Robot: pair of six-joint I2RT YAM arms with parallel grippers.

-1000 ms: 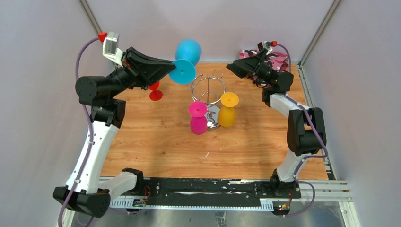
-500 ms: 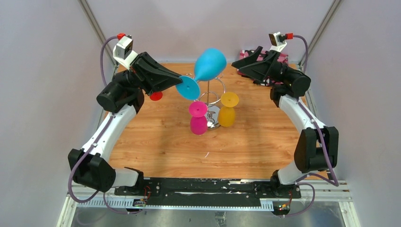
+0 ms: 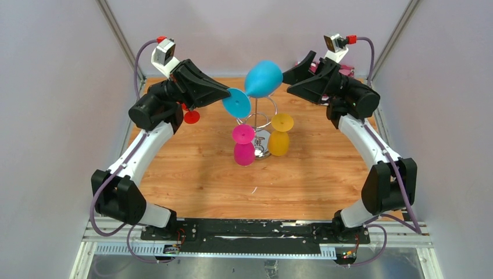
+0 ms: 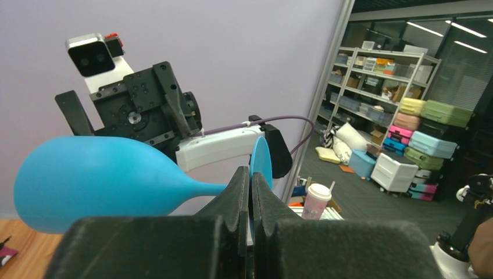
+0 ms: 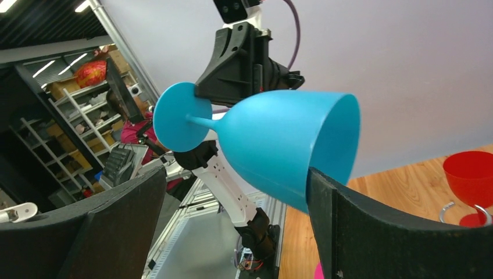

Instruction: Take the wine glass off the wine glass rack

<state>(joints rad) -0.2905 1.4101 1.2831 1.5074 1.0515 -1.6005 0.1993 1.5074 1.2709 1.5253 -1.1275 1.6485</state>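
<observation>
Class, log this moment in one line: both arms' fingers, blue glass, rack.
left fingers: shut on blue wine glass foot | right fingers: open, just short of its bowl | blue wine glass: held sideways, off wine glass rack

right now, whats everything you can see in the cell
blue wine glass: 1, blue, in the air above the rack
magenta wine glass: 1, magenta, upside down at the rack's near left
yellow wine glass: 1, yellow, upside down at the rack's right
red wine glass: 1, red, far left of table, partly behind the left arm
wine glass rack: 1, chrome, table middle
pink object: 1, pink, far right corner
table: 1, wood
left end effector: black, shut on the blue glass's foot
right end effector: black, open just short of its bowl
</observation>
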